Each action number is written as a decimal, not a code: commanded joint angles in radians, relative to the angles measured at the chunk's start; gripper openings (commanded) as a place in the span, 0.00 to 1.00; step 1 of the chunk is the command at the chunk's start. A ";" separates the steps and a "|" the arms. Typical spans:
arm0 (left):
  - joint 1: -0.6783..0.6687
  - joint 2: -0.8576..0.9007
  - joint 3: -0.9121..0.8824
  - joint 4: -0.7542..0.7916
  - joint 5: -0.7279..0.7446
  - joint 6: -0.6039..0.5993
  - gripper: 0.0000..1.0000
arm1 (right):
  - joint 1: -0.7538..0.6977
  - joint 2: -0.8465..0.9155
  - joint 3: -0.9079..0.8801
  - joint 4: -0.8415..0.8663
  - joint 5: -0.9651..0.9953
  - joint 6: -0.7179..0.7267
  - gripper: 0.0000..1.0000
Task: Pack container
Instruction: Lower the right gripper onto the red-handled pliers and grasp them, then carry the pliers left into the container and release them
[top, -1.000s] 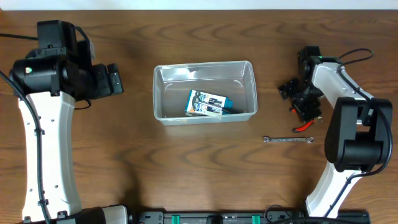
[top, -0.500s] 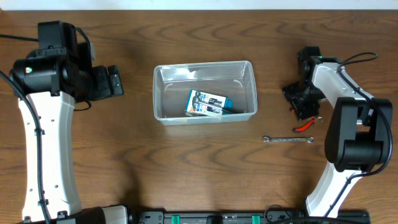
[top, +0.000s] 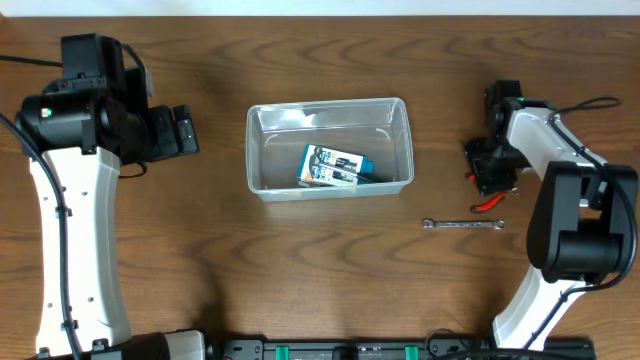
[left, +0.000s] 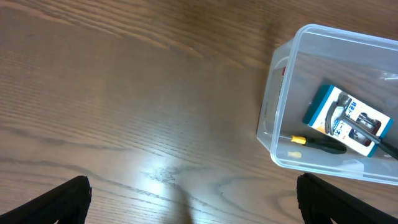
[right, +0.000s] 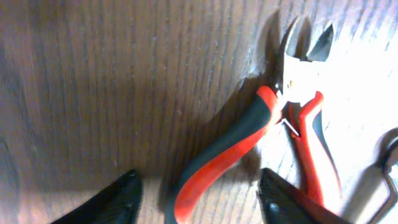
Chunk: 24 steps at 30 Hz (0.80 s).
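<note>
Container (top: 329, 186), centre of the table (top: 320, 290), holds a box, a hammer and a screwdriver. Pliers (right: 242, 140) and wrench (top: 462, 224) wait outside, right. Right gripper (right: 198, 196) open astride a pliers handle; left gripper (left: 193, 200) open, far left.

The overhead camera looks straight down on the whole table (top: 300, 270), the left wrist camera looks down from the left and shares the container (left: 268, 118) with it, and the right wrist camera sits very close over the pliers (right: 230, 149) on the right.
</note>
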 joint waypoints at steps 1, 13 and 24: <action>0.000 0.004 0.000 -0.003 -0.008 -0.005 0.99 | -0.014 0.048 -0.080 0.005 0.044 0.035 0.55; 0.000 0.004 0.000 -0.003 -0.008 -0.005 0.98 | -0.014 0.048 -0.097 0.026 0.041 0.037 0.13; 0.000 0.004 0.000 -0.003 -0.008 -0.005 0.98 | -0.010 0.039 -0.051 0.033 0.060 -0.353 0.01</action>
